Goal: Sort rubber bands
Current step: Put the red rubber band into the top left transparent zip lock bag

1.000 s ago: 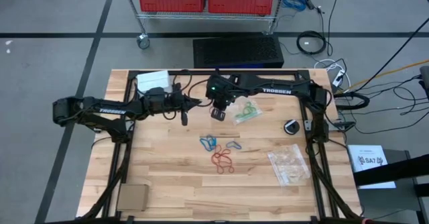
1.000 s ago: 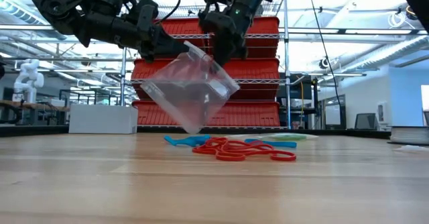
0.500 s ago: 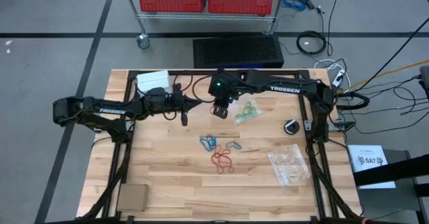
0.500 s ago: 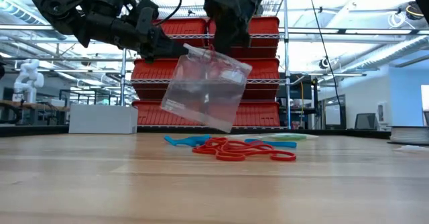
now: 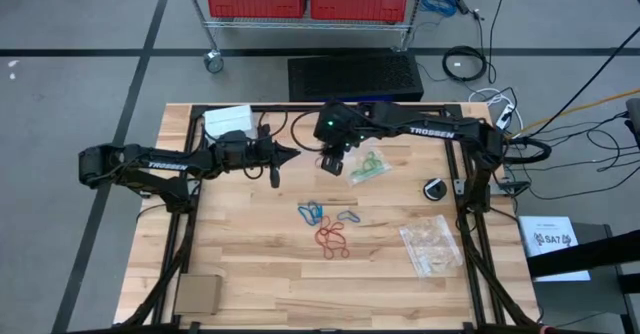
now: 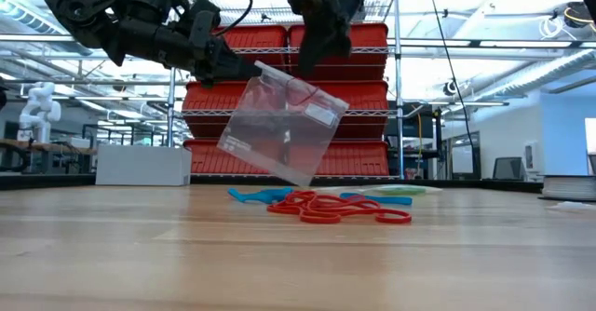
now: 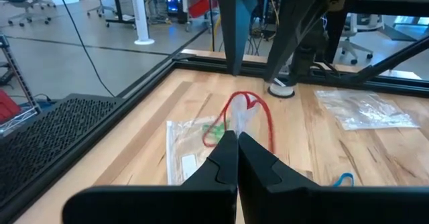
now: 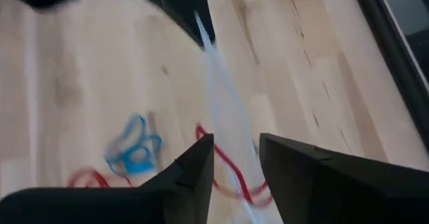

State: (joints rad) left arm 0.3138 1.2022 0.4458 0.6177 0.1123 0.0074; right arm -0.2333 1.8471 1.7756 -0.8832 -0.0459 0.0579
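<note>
A clear plastic bag [image 6: 279, 129] hangs above the table with my left gripper [image 6: 253, 69] shut on it. A red rubber band [image 6: 296, 89] sits at the bag's upper edge; in the left wrist view the red rubber band [image 7: 258, 113] loops just beyond the shut fingers. My right gripper [image 6: 312, 64] stands open just above the bag, touching nothing, its fingertips pointing steeply down. On the table below lie loose red bands [image 5: 332, 239] and blue bands [image 5: 311, 212]. My left gripper pinches the bag's upper corner [image 7: 238, 125] between its two fingers; one layer or both, I cannot tell. The fingers come nearly level from the table's left. The bag hangs tilted below and beyond the fingertips, clear of the table.
A second clear bag with green bands [image 5: 368, 166] lies flat just right of my right gripper. Another clear bag lies at the near right. A black round object [image 5: 435, 189], a white sheet [image 5: 226, 120] and a cardboard piece [image 5: 197, 294] sit near the table's edges.
My right gripper has opened and risen from the bag's upper edge, going a little toward the table's right. The bag, pinned at its left corner, has swung: its free side has risen and it hangs more level, the red band at its top.
</note>
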